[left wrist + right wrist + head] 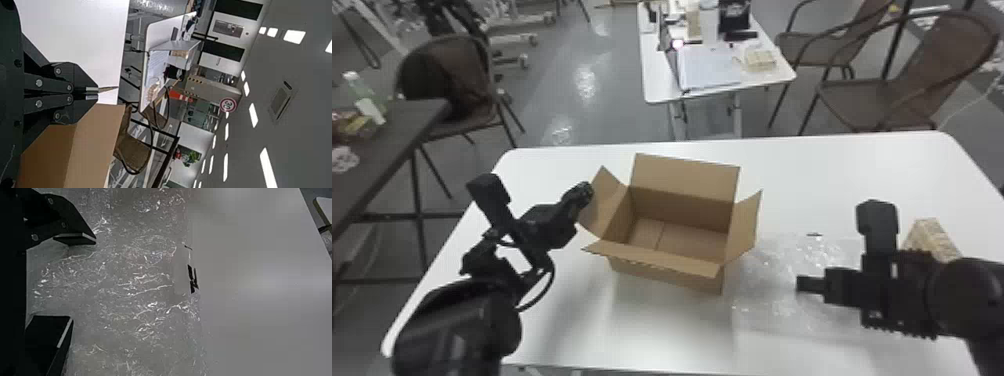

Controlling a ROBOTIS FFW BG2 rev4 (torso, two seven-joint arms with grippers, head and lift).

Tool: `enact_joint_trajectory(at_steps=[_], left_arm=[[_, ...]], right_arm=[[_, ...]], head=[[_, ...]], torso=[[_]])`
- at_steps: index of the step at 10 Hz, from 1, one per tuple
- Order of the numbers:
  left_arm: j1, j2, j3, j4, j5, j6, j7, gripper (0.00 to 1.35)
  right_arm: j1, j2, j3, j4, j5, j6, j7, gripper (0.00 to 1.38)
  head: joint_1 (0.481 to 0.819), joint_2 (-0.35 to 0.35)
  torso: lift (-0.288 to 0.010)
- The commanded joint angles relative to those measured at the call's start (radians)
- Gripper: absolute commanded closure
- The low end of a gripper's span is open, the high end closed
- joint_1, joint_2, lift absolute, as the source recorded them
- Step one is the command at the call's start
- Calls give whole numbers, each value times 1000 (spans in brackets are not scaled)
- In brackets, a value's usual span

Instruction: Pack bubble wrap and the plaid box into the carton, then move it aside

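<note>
On the table (832, 175), the bubble wrap (777, 265) is lying just beside the carton (672, 272), on its right, and spreading under my right hand (802, 284). The plaid box (932, 237) is resting farther right, beyond my right arm, which is covering part of it. My left hand (586, 192) is at the carton's left side, by its left flap (604, 200). The carton is standing upright with its mouth facing up and its flaps spreading outward, its long axis running roughly left to right. The wrap is lying flat and crinkled; my arm is crossing over it, so I can't tell which way its long axis is running. What I'm seeing of the plaid box is slanting, from its far end toward the right and back toward me. In the right wrist view I'm holding my right fingers (80, 238) wide apart, nothing between them, with the wrap spreading below; I can't tell whether they are touching it. My left fingers (92, 90) are drawn close together, pinching the edge of that left flap.
</note>
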Motion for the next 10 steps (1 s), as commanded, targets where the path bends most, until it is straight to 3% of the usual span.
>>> enact_joint_trajectory(at_steps=[1, 2, 3, 6, 8, 10], left_arm=[[1, 0, 2, 0, 4, 0, 0, 1213], [1, 0, 0, 0, 7, 0, 0, 1213], [1, 0, 2, 0, 10, 0, 0, 1213], [14, -2, 9, 0, 19, -15, 8, 1213], [26, -2, 12, 0, 28, -35, 37, 1213], [40, -5, 9, -2, 42, -55, 84, 1213]], right_arm=[[6, -7, 0, 2, -20, -6, 0, 1087], [6, -13, -1, 1, -23, -6, 11, 1102], [18, -20, 0, -22, -23, -17, 21, 1306], [93, -27, -44, -159, -65, -51, 21, 1276], [119, -50, -46, -225, -135, -51, 24, 1276], [137, -50, -44, -296, -144, -43, 112, 1276]], head=[[695, 183], [695, 185], [695, 186], [695, 182], [695, 182], [695, 201]], torso=[[-102], [-102], [-102], [-102], [-102], [-102]])
